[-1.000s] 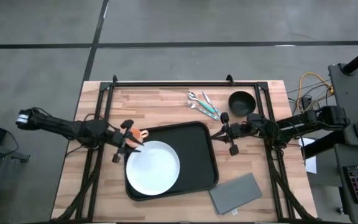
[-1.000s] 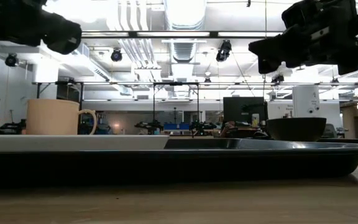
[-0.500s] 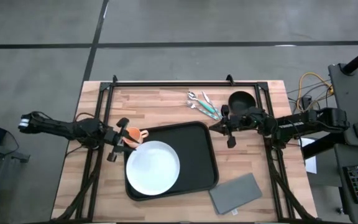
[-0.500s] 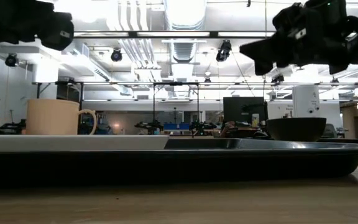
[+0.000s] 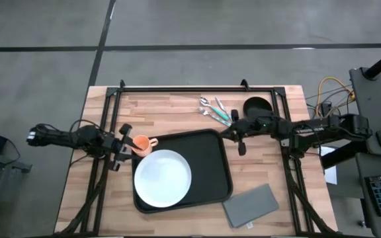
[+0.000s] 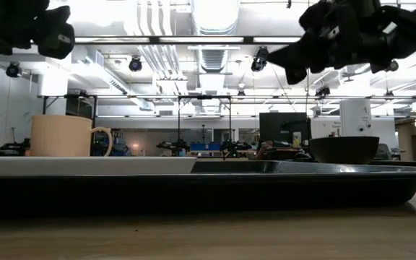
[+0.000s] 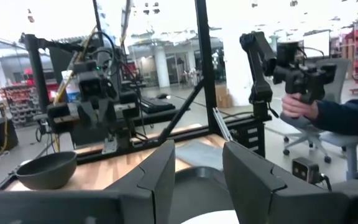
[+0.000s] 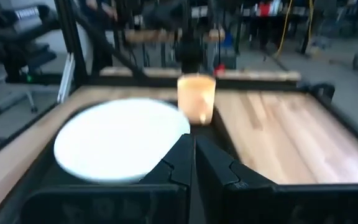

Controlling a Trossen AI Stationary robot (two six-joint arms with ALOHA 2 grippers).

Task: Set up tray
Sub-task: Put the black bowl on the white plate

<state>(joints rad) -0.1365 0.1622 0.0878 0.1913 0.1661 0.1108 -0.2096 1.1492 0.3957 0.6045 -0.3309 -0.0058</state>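
Note:
The black tray [image 5: 210, 165] lies mid-table with a white plate [image 5: 163, 177] on its left half. An orange cup [image 5: 139, 143] stands upright at the tray's far left corner; whether on the tray or on the wood, I cannot tell. My left gripper [image 5: 126, 147] hovers open just left of the cup, clear of it. In its wrist view the gap between its fingers [image 7: 197, 177] holds nothing. My right gripper [image 5: 227, 133] is shut and empty above the tray's far right corner, pointing at the plate [image 8: 120, 140] and the cup [image 8: 197, 96].
A black bowl [image 5: 258, 106] and loose cutlery [image 5: 215, 110] lie at the far right of the table. A flat grey napkin [image 5: 250, 203] lies near the front right corner. Beyond the table, a person's hand [image 7: 297, 104] holds a controller.
My left gripper has drawn back from the cup toward the table's left edge and stayed open. The cup stands where it was. My right gripper, shut, has risen and gone a little toward the far edge and the table's left.

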